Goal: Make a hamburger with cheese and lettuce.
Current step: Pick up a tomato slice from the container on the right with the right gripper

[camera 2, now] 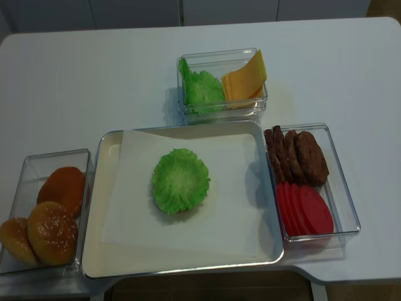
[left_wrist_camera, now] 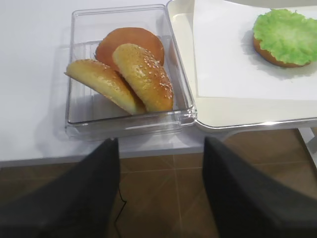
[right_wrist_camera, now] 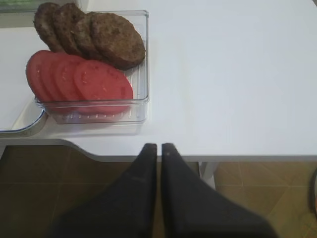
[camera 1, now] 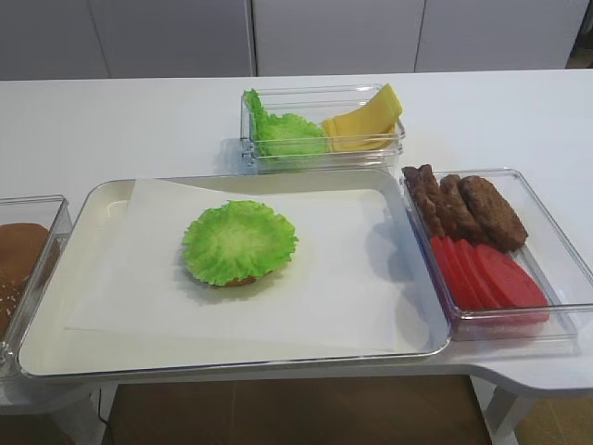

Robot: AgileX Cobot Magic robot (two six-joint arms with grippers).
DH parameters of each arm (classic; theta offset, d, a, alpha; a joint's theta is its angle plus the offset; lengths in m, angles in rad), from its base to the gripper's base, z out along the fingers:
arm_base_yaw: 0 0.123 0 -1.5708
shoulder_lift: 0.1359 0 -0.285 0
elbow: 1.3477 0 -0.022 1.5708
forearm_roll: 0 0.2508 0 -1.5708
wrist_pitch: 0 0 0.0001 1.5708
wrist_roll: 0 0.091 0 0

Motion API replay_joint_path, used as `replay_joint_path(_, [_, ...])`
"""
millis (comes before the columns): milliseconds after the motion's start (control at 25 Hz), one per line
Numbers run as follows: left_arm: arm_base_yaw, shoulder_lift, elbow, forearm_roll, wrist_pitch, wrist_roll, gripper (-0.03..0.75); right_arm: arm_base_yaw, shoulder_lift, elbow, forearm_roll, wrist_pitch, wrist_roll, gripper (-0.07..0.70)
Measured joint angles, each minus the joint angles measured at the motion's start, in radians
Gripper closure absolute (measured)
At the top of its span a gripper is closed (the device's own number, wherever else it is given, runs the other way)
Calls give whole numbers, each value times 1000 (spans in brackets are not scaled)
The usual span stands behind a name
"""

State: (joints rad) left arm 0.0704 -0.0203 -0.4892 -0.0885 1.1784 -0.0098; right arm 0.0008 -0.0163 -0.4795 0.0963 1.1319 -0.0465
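Note:
The hamburger (camera 1: 240,243) is a brown bun base under a frilly green lettuce leaf (camera 2: 180,180), on white paper in the tray (camera 1: 111,199); no tomato shows on it. It also shows in the left wrist view (left_wrist_camera: 284,37). Spare lettuce (camera 1: 283,130) and pale yellow cheese slices (camera 1: 363,119) stand in a clear box at the back. My left gripper (left_wrist_camera: 161,148) is open and empty, at the table edge in front of the bun box. My right gripper (right_wrist_camera: 159,148) is shut and empty, at the table edge in front of the patty box. Neither gripper shows in the high views.
A clear box on the left holds bun pieces (left_wrist_camera: 129,69). A clear box on the right holds dark brown patties (right_wrist_camera: 94,34) and red tomato slices (right_wrist_camera: 81,79). The white table (right_wrist_camera: 228,69) stretches right of that box. Brown floor lies below the table edge.

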Motion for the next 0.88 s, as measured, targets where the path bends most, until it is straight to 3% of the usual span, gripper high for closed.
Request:
replay_joint_path(320, [0, 0, 0, 0, 0, 0, 313, 0, 0, 0, -23, 0, 47, 591])
replay_joint_path(680, [0, 0, 0, 0, 0, 0, 313, 0, 0, -58, 99, -49, -20, 308])
replay_joint_path(880, [0, 0, 0, 0, 0, 0, 313, 0, 9, -99, 198, -59, -35, 271])
